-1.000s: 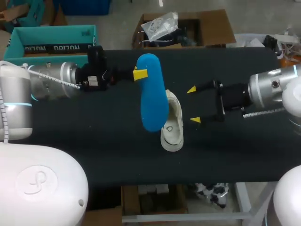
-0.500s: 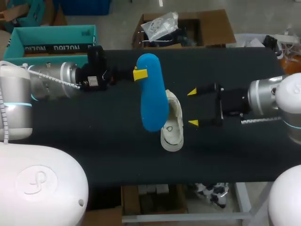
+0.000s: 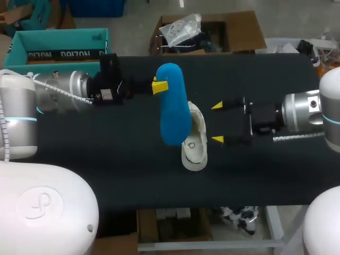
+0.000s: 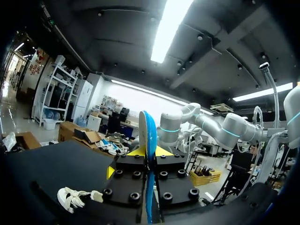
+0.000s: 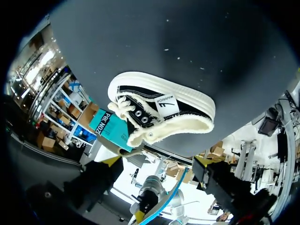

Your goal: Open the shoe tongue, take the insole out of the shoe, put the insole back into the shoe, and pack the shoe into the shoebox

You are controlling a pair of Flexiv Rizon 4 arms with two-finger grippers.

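Left pincer (image 3: 159,85) clenched on the blue insole (image 3: 174,109); I hold it up over the shoe (image 3: 195,146) so it can go back in | shoe sits on the bench (image 3: 106,154) | right pincer (image 3: 217,122) released, just beside the shoe, ready to take the insole.

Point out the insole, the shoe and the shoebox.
insole (image 3: 174,109), head view, middle of its blue face.
shoe (image 5: 143,99), right wrist view, black side panel.
shoebox (image 3: 58,40), head view, teal wall.
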